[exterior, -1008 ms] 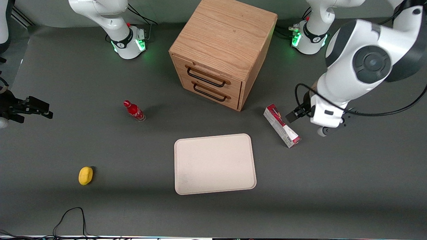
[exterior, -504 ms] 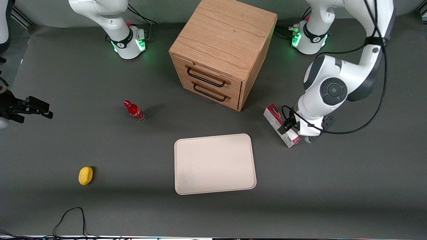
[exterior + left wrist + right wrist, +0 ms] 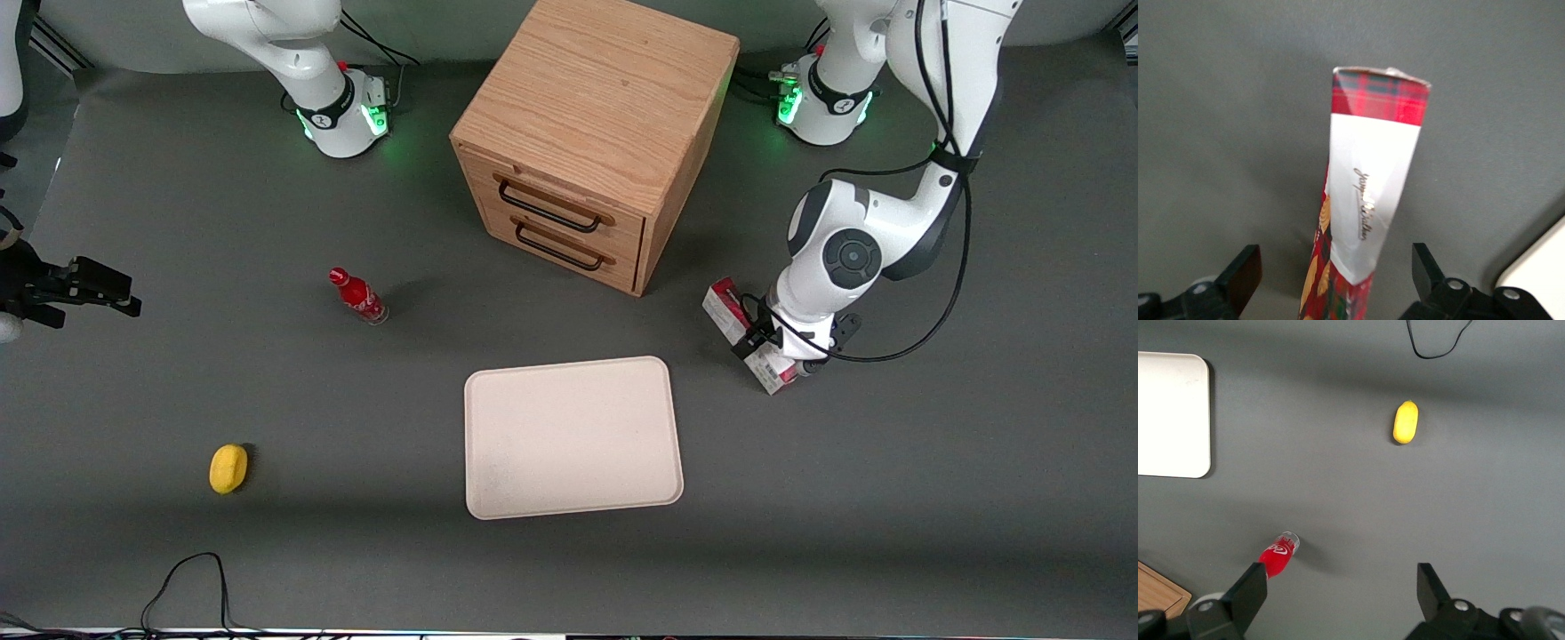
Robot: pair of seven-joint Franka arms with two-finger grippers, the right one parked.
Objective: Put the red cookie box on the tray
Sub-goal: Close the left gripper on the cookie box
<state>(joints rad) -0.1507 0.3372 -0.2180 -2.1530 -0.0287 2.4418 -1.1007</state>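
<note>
The red cookie box (image 3: 725, 304) lies on the grey table beside the beige tray (image 3: 573, 436), toward the working arm's end, and nearer the front camera than the cabinet. It is dark red plaid with a white panel (image 3: 1371, 173). My gripper (image 3: 782, 345) hangs low over the box's middle and hides part of it. In the left wrist view the gripper (image 3: 1335, 270) is open. One black finger (image 3: 1245, 270) stands on each side of the box, each with a gap to the carton. A corner of the tray (image 3: 1538, 267) shows beside the box.
A wooden two-drawer cabinet (image 3: 596, 133) stands at the back middle. A small red bottle (image 3: 358, 296) and a yellow lemon-like object (image 3: 228, 468) lie toward the parked arm's end. A black cable (image 3: 191, 569) loops near the table's front edge.
The left arm swung in and came down over the red cookie box; its open gripper now straddles the carton. The box and tray have not moved.
</note>
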